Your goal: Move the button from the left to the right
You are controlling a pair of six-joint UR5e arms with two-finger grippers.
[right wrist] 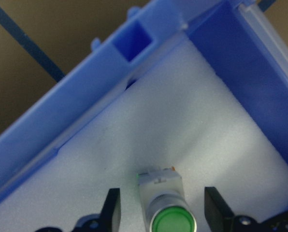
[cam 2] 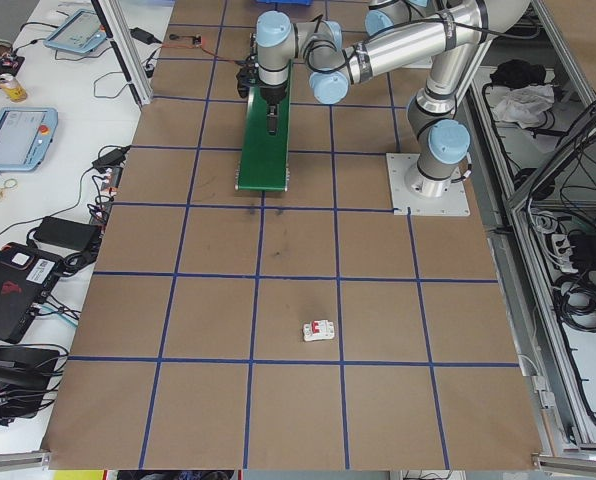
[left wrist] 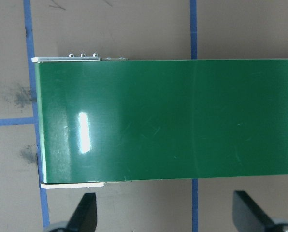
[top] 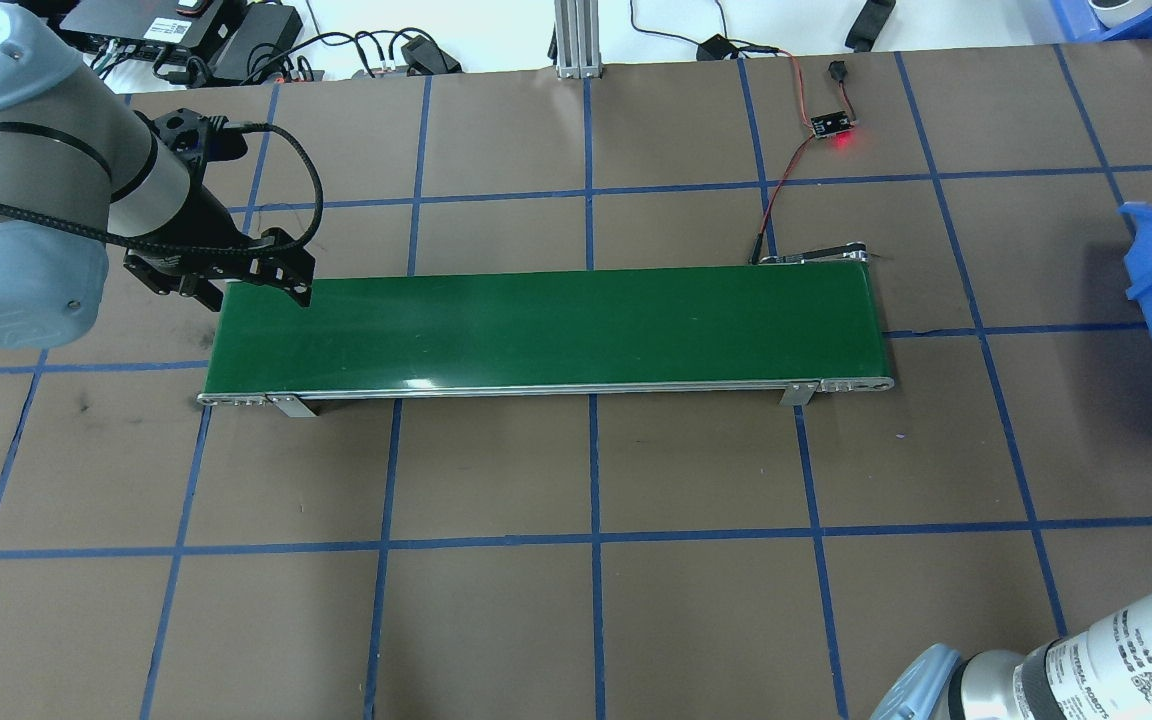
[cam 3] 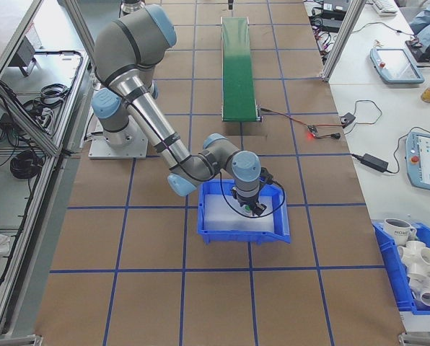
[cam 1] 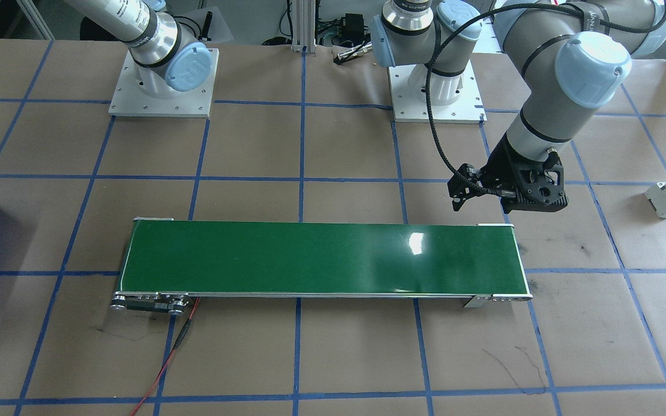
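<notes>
Right gripper (right wrist: pixel 161 208) agape, straddling button (right wrist: pixel 165 209) (untouched) in bin (right wrist: pixel 66 125).

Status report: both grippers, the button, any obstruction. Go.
Left gripper open, empty, at the conveyor belt end. Right gripper open over the blue bin, fingers either side of the button on white foam. Nothing in the way.

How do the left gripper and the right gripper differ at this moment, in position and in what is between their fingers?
The left gripper hovers beside one end of the green conveyor belt; the right gripper hangs over the white foam inside the blue bin. Nothing lies between the left fingers; the button sits between the right fingers, apparently untouched. Both grippers are open and point downward.
</notes>
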